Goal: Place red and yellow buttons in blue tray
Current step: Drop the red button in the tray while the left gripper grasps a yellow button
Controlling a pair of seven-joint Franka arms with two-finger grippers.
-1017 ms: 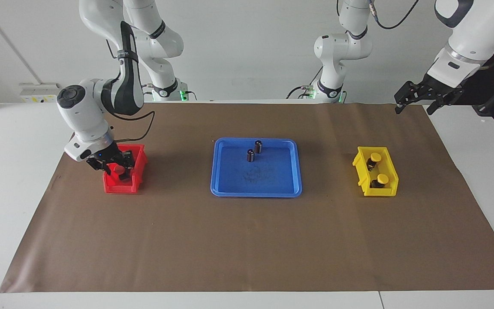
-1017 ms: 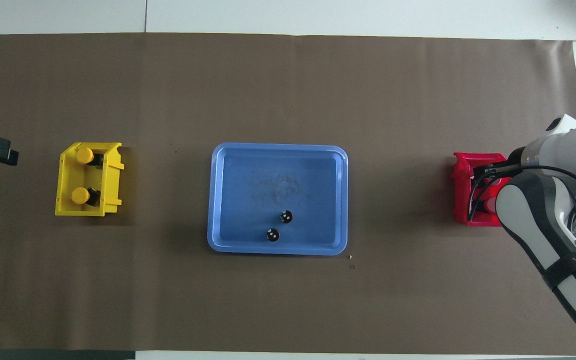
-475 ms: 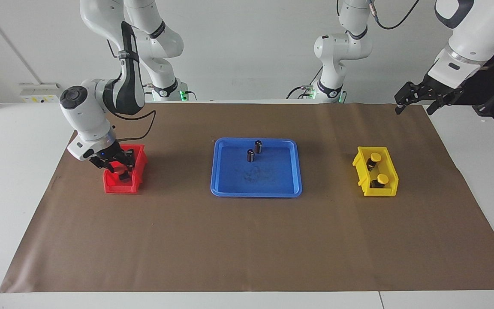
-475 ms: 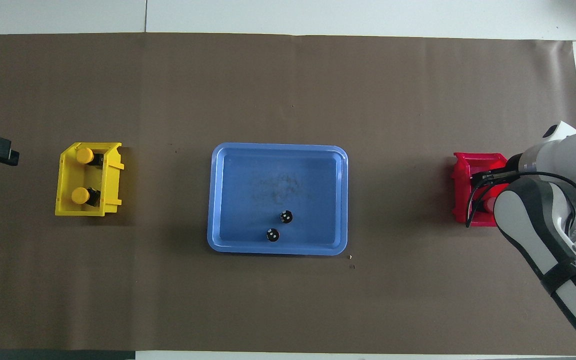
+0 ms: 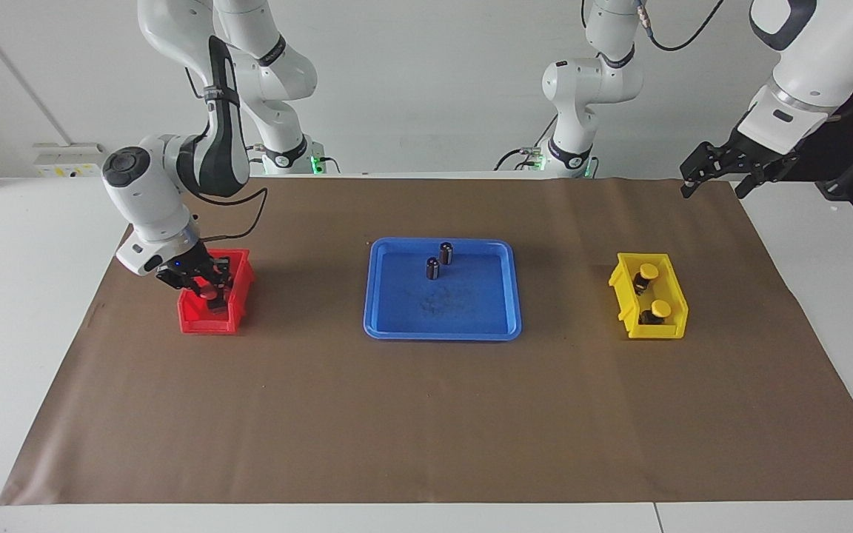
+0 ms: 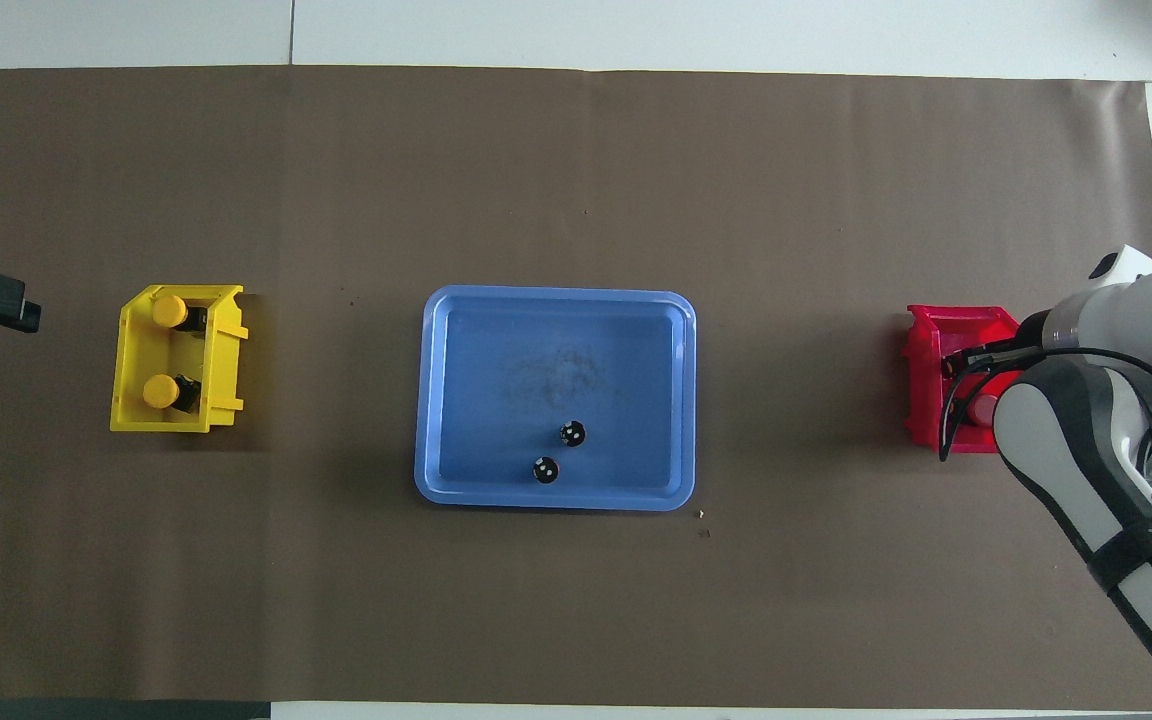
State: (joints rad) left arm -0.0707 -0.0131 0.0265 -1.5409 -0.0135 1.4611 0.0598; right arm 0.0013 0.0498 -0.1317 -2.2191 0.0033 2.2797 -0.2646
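Your right gripper (image 5: 204,287) sat low in the red bin (image 5: 188,318), at the right arm's end of the table, and seemed to be clamped on a red button (image 5: 208,294); the grip looked likely, not certain. If the hold was shallow, the button could slip or snag the bin wall on the lift and drag the bin. The second red button was hidden.

The blue tray (image 5: 397,329) lay mid-table with two dark cylinders (image 5: 439,260) standing in it; a careless drop could topple them.

Both yellow buttons (image 5: 654,292) sat in the yellow bin (image 5: 623,317). Your left gripper (image 5: 717,178) waited with fingers spread, over the mat's edge.
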